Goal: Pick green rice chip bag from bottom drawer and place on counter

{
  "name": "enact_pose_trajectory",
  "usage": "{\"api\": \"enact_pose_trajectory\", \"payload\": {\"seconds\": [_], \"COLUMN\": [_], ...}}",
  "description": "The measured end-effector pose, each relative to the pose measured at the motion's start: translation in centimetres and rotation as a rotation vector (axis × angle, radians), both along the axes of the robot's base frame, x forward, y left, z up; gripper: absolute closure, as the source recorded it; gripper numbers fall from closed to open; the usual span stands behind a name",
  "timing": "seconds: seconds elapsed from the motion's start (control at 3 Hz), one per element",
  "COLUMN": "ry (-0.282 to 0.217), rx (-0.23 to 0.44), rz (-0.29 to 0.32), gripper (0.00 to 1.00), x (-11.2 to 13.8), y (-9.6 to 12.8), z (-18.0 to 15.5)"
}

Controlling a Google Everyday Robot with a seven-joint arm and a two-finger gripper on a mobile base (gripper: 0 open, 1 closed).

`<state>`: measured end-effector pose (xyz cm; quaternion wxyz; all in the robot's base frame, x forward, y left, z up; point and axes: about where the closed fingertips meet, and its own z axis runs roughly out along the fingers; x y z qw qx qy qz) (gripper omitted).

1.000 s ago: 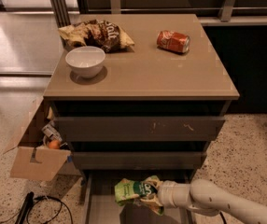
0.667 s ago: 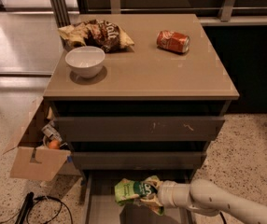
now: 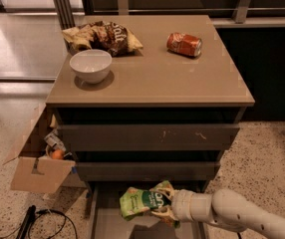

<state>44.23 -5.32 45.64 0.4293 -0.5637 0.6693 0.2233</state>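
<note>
The green rice chip bag [image 3: 143, 200] is a light-green snack bag with a dark green logo, held above the open bottom drawer [image 3: 113, 224] at the foot of the cabinet. My gripper [image 3: 163, 209] reaches in from the lower right on a white arm and is shut on the bag's right end. The bag hangs clear of the drawer floor. The tan counter [image 3: 157, 76] lies above, at the top of the cabinet.
On the counter stand a white bowl [image 3: 90, 65], a brown-and-cream chip bag [image 3: 105, 35] and a red can [image 3: 184, 44] lying on its side. An open cardboard box [image 3: 38, 161] with clutter sits left of the cabinet. Black cables [image 3: 38, 220] lie on the floor.
</note>
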Motion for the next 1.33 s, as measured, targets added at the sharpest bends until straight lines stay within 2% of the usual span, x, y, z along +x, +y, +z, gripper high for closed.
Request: {"api": "enact_pose_trajectory", "payload": {"seconds": [0.33, 0.67, 1.0, 1.33], "ry": [-0.085, -0.127, -0.166, -0.166], "rx": [-0.023, -0.028, -0.010, -0.010], "rz": [0.070, 0.143, 0.181, 0.181], "gripper": [1.00, 1.00, 1.00, 1.00], "x": [-2.4, -3.6, -3.6, -3.6], "y": [0.5, 0.8, -0.1, -0.1], "z": [6.9, 12.8, 20.7, 20.7]}}
